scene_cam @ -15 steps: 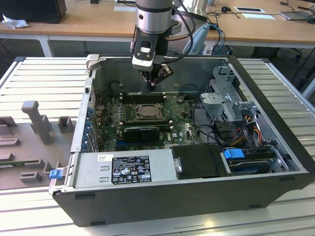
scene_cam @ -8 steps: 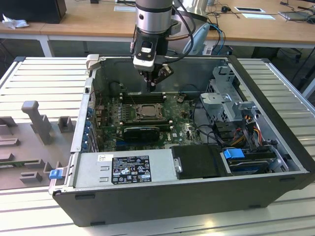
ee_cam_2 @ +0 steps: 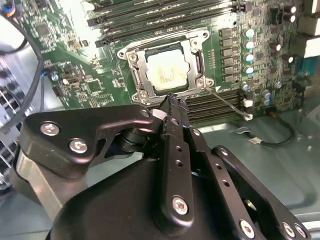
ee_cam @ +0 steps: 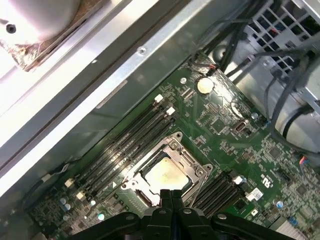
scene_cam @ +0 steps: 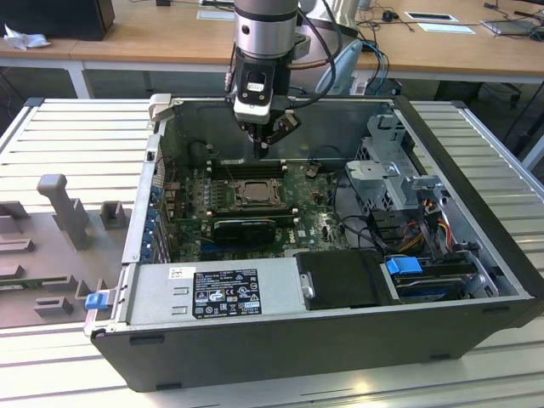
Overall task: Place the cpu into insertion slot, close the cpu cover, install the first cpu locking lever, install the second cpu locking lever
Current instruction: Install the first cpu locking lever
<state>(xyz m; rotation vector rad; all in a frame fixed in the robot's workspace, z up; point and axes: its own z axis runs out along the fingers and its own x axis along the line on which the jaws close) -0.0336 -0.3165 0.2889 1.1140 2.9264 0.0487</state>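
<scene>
**Operator:** State of the gripper (ee_cam_2: 170, 98)?

**Inspector:** Jaws clenched together, grasping nothing. The tips hang over the socket's edge.

**Operator:** Location of the cpu (ee_cam_2: 167, 72)?

**Inspector:** Seated in the insertion slot. In the exterior view it lies at 6 o'clock from the jaws. The cpu cover (ee_cam_2: 141, 75) lies flat around it, and the pale top shows through the window.

**Operator:** Levers?

**Inspector:** One locking lever (ee_cam_2: 227, 102), a thin rod, angles out from a cover corner across the memory slots (ee_cam: 125, 145). It is judged unlatched. Its socket end lies near the jaws. Beyond stands the case wall (scene_cam: 340, 127).
</scene>
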